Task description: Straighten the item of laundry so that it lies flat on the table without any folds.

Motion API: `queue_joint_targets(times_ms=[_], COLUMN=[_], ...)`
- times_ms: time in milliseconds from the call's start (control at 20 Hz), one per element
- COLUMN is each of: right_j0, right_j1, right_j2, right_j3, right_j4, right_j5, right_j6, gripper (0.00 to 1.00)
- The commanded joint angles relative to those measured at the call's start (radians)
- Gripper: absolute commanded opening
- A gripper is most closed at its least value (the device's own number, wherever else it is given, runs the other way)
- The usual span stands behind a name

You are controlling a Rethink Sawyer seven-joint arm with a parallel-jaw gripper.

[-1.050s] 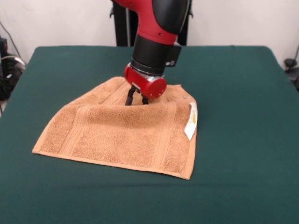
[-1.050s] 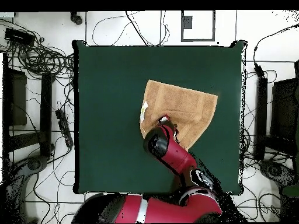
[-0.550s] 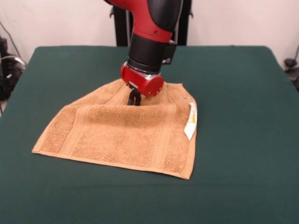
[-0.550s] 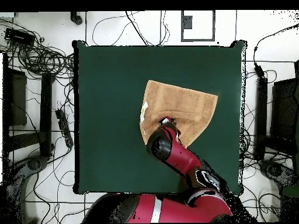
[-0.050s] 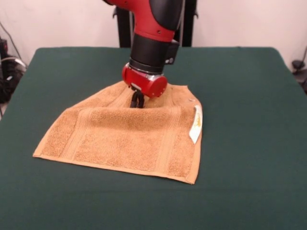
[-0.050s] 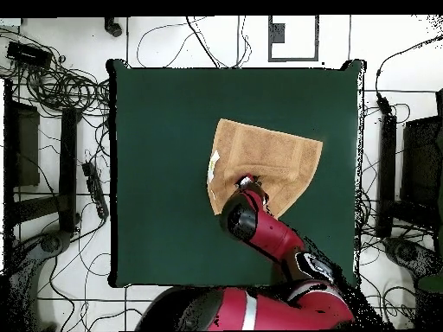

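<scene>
- One towel (image 5: 125, 136) is seen on the green surface (image 5: 249, 143), roughly at its middle in the overhead view (image 6: 264, 160).
- The towel is folded: one folded-over layer is laid toward the near side, and a second layer is exposed beyond the fold line.
- One white label (image 5: 196, 124) is seen at the towel's right edge in the front view.
- Woven bands are seen running near the left and right sides of the folded layer.
- One red and black arm (image 5: 153, 33) is brought down from above.
- One end effector (image 5: 137, 100) is placed at the fold line; its dark fingers are pressed together, pinching the towel there.
</scene>
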Motion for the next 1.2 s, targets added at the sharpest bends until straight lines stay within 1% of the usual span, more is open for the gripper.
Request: queue_joint_targets(times_ms=[50, 100, 300, 350, 500, 550, 850, 1200], right_j0=[-0.064, -0.093, -0.121, -0.119, -0.12, -0.124, -0.151, -0.157], right_j1=[0.066, 0.068, 0.059, 0.057, 0.049, 0.046, 0.033, 0.03], right_j2=[0.155, 0.146, 0.105, 0.096, 0.084, 0.084, 0.09, 0.092], right_j3=[0.053, 0.077, 0.092, 0.091, 0.085, 0.081, 0.087, 0.095], right_j4=[-0.095, -0.138, -0.215, -0.225, -0.244, -0.255, -0.282, -0.296], right_j5=[0.046, 0.018, -0.004, -0.009, 0.03, 0.05, 0.099, 0.081], right_j6=[0.152, 0.152, 0.137, 0.137, 0.132, 0.138, 0.121, 0.133], gripper=[0.0, 0.0, 0.0, 0.0, 0.0, 1.0, 1.0, 1.0])
